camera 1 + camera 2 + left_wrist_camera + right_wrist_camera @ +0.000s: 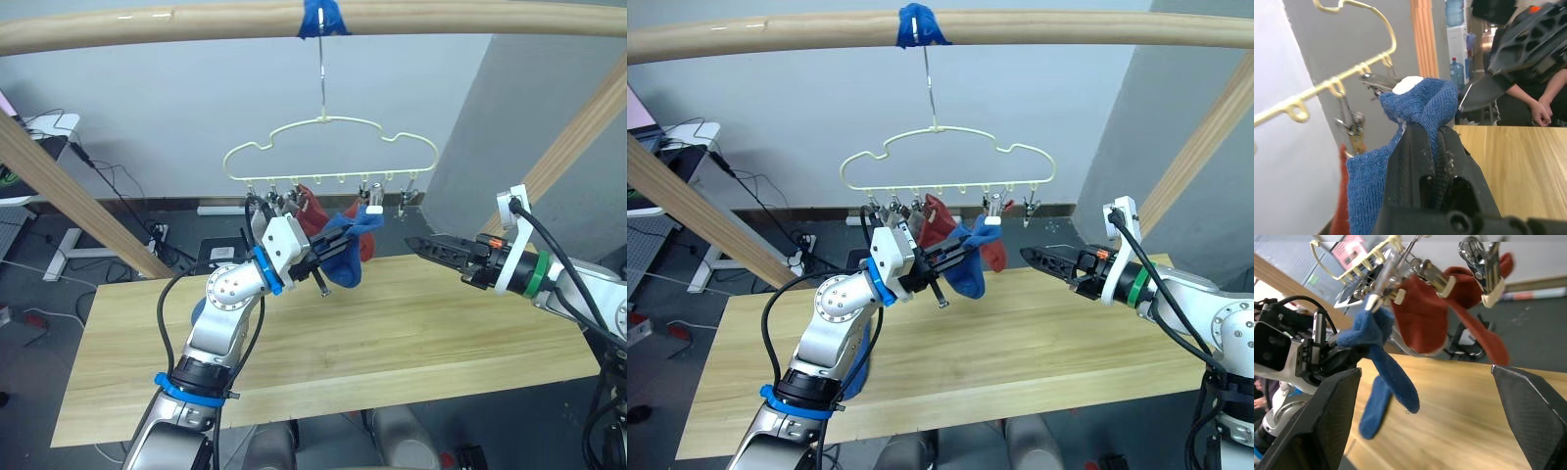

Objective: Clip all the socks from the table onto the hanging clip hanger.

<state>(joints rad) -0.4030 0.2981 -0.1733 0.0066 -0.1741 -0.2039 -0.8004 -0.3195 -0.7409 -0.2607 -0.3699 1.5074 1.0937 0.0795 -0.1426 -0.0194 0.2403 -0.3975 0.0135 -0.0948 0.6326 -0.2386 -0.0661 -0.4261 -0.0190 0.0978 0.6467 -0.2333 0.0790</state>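
A blue sock (345, 257) hangs from my left gripper (326, 258), which is shut on its middle just under the cream-yellow clip hanger (328, 147). The sock's upper end (1420, 100) touches a clip with a white pad (1406, 84); I cannot tell whether that clip bites it. Two red socks (1422, 318) (1484, 335) hang clipped beside it. My right gripper (411, 242) is open, level with the socks and a short way to their right, pointing at them. The light-wood table (411, 333) lies below.
The hanger's hook hangs from a round wooden rail (196, 24) at a blue tape wrap (321, 18). Slanted wooden posts (69, 196) (578, 137) stand at both sides. A person (1540, 98) sits beyond the table. Cables and a desk (39, 137) sit at the left.
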